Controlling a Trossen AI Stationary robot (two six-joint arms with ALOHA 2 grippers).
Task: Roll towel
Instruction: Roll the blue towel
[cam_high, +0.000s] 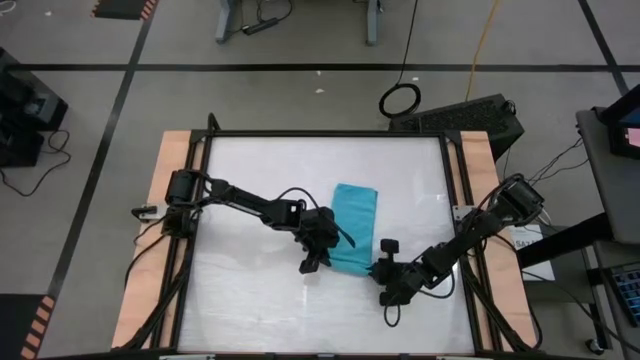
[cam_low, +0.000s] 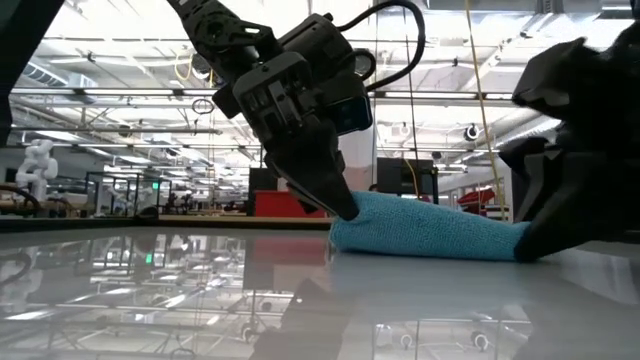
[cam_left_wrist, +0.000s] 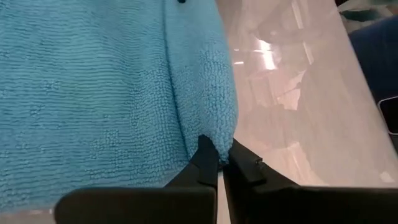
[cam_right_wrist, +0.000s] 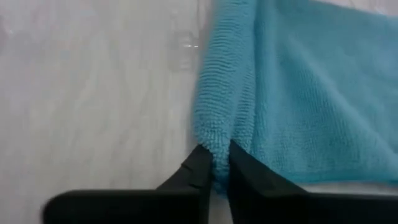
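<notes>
While both arms meet at the towel's (cam_high: 354, 226) near end, centre of the high view, each takes one corner so the edge can lift evenly for rolling. Left gripper (cam_left_wrist: 217, 163) is clenched on the lower-left corner; right gripper (cam_right_wrist: 214, 167) is pinched on the lower-right corner, though the fold there partly hides how much cloth it has. Towel lies flat on the desk (cam_high: 260, 300), folded into a strip, long axis running top to bottom of the high view, tilted slightly right at the top.
</notes>
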